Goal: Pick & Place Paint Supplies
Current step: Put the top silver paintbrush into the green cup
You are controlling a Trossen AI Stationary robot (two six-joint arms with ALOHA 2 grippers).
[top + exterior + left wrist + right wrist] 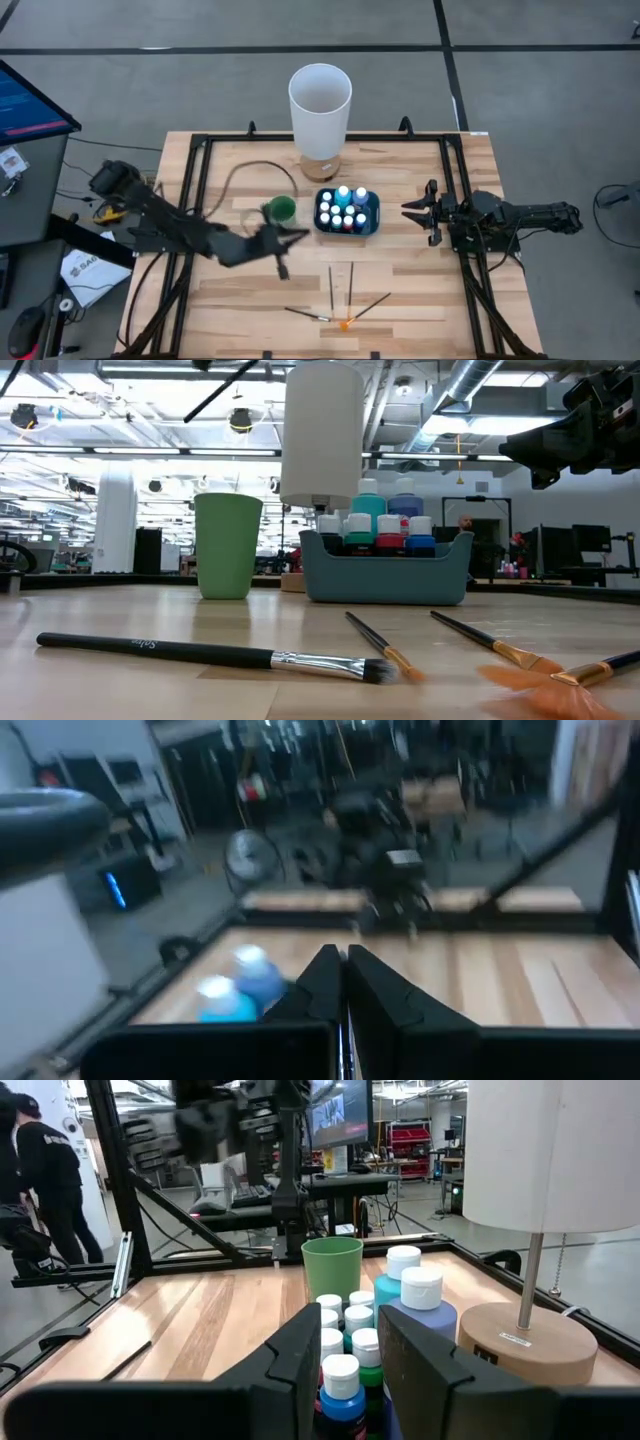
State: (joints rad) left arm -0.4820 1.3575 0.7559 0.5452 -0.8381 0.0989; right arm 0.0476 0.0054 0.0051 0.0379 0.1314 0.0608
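Note:
My left gripper (300, 237) hovers above the table beside the green cup (282, 207), shut on a thin dark brush (283, 265). Paint bottles with pale caps stand in a blue tray (372, 212) at the table's middle. Several dark-handled brushes (331, 290) lie flat on the wood near the front edge, one with an orange tip (345, 322). At the table's right side, my right gripper (412, 210) points at the tray. A narrow gap shows between its fingers (295, 1360), with nothing in it. My left gripper pinches the dark brush between its two shut fingers (325, 975), which lie about level and point toward the table's right. The brush (288, 1190) hangs tilted below the fingers, clear of the table. Blur hides which part of the handle is held.
A tall white lamp (320, 95) on a wooden base stands at the far middle, just behind the tray. A black frame (200, 180) rims the table. Bare wood lies at the front left.

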